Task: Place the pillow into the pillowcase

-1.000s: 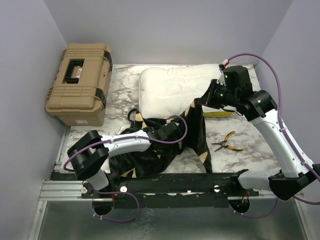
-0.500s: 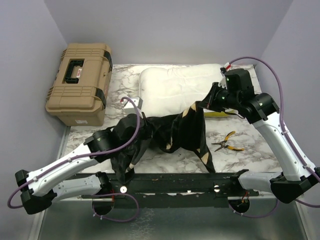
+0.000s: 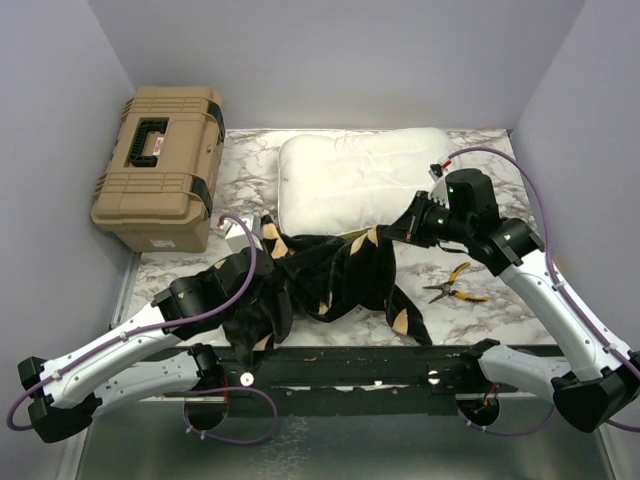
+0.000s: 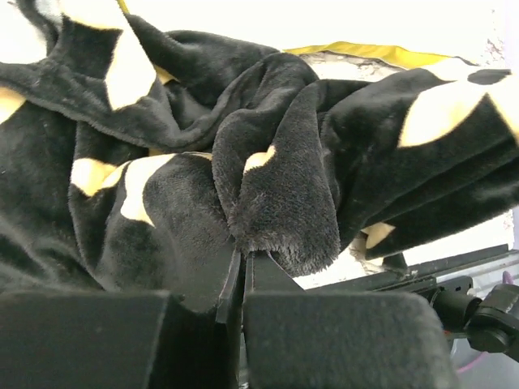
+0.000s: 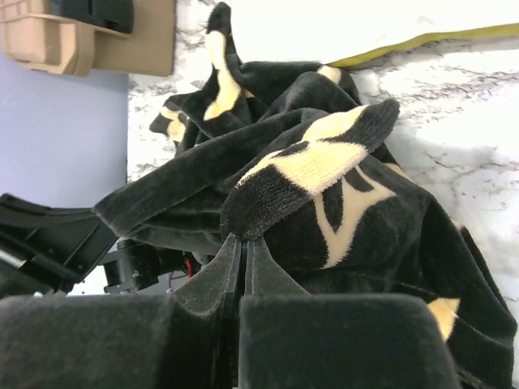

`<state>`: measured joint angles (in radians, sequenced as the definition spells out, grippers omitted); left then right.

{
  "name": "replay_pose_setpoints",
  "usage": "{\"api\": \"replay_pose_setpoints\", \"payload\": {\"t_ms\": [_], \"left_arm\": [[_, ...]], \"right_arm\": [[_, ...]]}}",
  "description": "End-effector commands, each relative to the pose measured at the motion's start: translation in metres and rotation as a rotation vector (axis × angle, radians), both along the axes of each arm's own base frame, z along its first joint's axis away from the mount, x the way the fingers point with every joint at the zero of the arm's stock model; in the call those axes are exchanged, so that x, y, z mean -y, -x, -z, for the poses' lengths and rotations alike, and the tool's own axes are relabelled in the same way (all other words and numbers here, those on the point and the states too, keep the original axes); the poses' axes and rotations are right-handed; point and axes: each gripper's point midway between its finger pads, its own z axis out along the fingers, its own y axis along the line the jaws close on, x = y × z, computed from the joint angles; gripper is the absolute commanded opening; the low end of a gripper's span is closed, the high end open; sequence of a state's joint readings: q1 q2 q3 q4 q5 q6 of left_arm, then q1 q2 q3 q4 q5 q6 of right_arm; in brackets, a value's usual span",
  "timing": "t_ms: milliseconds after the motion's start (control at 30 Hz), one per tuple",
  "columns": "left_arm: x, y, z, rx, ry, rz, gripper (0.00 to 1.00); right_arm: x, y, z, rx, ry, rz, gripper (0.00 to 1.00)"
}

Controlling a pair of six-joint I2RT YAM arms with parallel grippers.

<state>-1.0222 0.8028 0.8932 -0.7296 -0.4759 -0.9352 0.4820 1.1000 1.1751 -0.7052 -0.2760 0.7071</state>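
— Where is the pillow (image 3: 355, 180)?

— Flat at the far side of the marble tabletop (image 3: 500, 310), just to the right of the tan toolbox (image 3: 160, 165). It is wholly outside the pillowcase (image 3: 330, 275); its yellow edge band (image 5: 422, 42) shows along the near side.

— And the pillowcase?

— Held up in crumpled folds between the two arms in front of the pillow, black plush with tan motifs. Its far edge reaches the pillow's near edge. One flap trails toward the front rail.

— What are the left jaws doing?

— The left arm (image 3: 150, 335) reaches in from the near left, and its jaws are pressed together on a thick fold of the plush at the pillowcase's left end. From the left wrist, the fold (image 4: 276, 211) rises straight out from between the two pads, with almost no gap.

— The right jaws?

— The same. The right arm (image 3: 545, 290) comes over from the right, and its jaws pinch a rolled edge of the fabric (image 5: 312, 174) at the upper right of the pillowcase, close to the pillow's near right corner. The cloth sags between the two grips.

— Is the pillowcase's opening visible?

— I cannot tell; the folds hide it.

— Anything else nearby?

— Yellow-handled pliers (image 3: 455, 283) lie on the tabletop just right of the pillowcase, below the right arm.
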Motion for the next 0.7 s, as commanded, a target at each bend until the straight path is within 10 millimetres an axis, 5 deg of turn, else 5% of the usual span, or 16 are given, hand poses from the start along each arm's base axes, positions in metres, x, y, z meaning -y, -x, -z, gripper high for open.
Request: {"api": "replay_pose_setpoints", "payload": {"t_ms": [0, 233, 500, 667], "left_arm": [[-0.008, -0.003, -0.011, 0.023, 0.05, -0.059, 0.0], [0.012, -0.015, -0.039, 0.06, 0.05, -0.026, 0.0], [0.05, -0.042, -0.134, 0.255, 0.003, 0.102, 0.0], [0.078, -0.049, -0.185, 0.346, 0.026, 0.2, 0.0]], "right_arm": [[-0.01, 0.003, -0.036, 0.131, -0.113, -0.062, 0.0], [0.001, 0.014, -0.031, 0.136, -0.069, -0.06, 0.0], [-0.001, 0.024, -0.05, 0.221, -0.075, -0.141, 0.01], [-0.008, 0.035, -0.087, 0.313, -0.121, -0.237, 0.0]]}}
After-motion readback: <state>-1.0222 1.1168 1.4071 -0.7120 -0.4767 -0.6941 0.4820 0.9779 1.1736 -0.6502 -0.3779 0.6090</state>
